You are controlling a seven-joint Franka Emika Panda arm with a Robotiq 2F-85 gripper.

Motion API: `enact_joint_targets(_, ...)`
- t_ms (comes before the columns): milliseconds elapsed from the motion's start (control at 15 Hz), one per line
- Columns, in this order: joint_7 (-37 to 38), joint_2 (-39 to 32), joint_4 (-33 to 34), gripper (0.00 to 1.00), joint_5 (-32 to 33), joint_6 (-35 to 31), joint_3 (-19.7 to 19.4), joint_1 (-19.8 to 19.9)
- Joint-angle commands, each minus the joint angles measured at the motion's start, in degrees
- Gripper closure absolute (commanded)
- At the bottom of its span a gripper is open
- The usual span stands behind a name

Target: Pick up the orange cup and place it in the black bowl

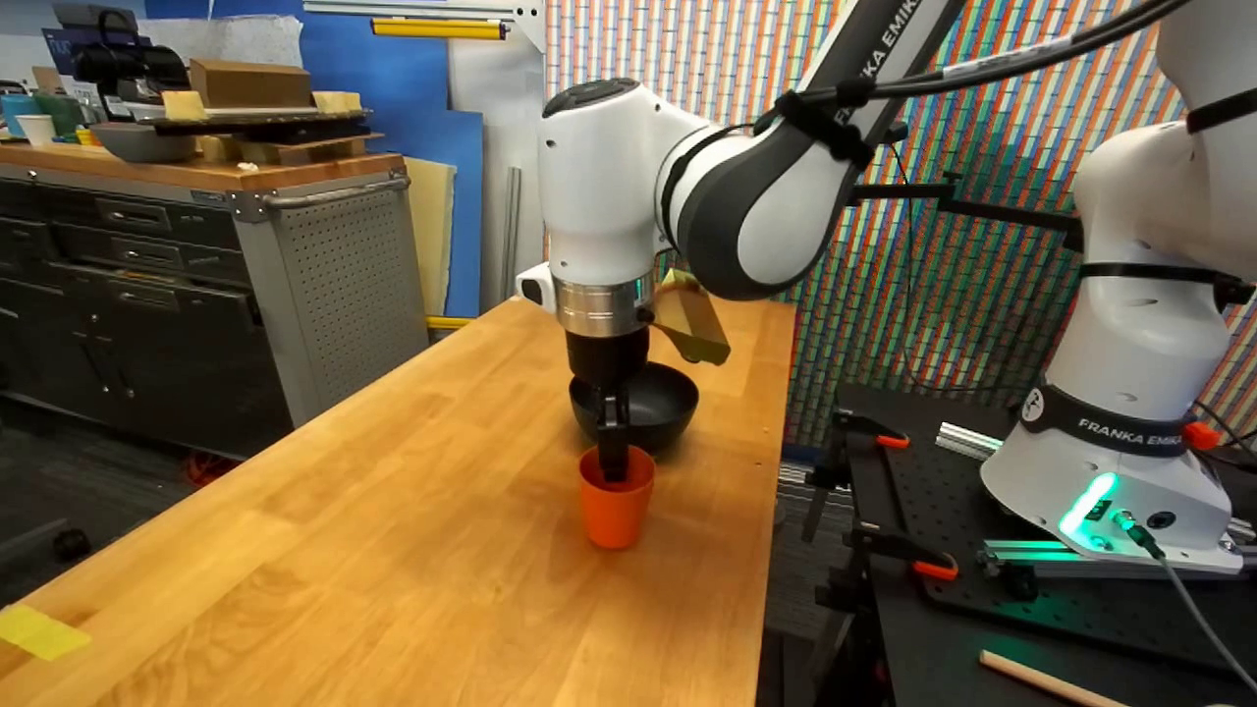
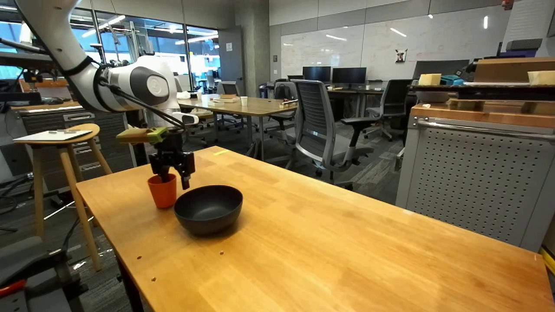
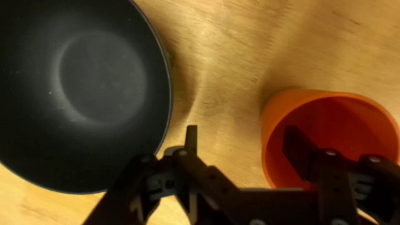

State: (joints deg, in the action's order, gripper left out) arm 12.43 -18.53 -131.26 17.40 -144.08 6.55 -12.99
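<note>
— On the worktop (image 1: pixel 422 550), where is the orange cup (image 1: pixel 617 516) found?

— In an exterior view it is shown upright, near the black bowl (image 1: pixel 670 403).

— How is the hand (image 2: pixel 175 181) placed?

— In an exterior view it is pointed downward, the cup's bowl-side wall being straddled.

— What is advised for the grip?

— In the wrist view, the fingers (image 3: pixel 191 137) are spread well apart, with nothing held. The inner one is seen nearer the wall, so the cup may be dragged bowlward; the gap is best centred first, then narrowed slowly, and the lift made straight up, clear of the bowl's rim.
</note>
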Motion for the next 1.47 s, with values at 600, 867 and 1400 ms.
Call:
enact_joint_targets(600, 0.76, -0.49, 0.57, 0.97, 0.63, 1.38, -3.39, -0.97)
enact_joint_targets(867, 0.33, 8.81, -1.42, 0.98, 0.31, 6.88, -4.08, 0.64)
enact_joint_targets(1400, 1.74, 17.66, 2.51, 0.98, -3.54, 13.29, -7.79, 10.38)
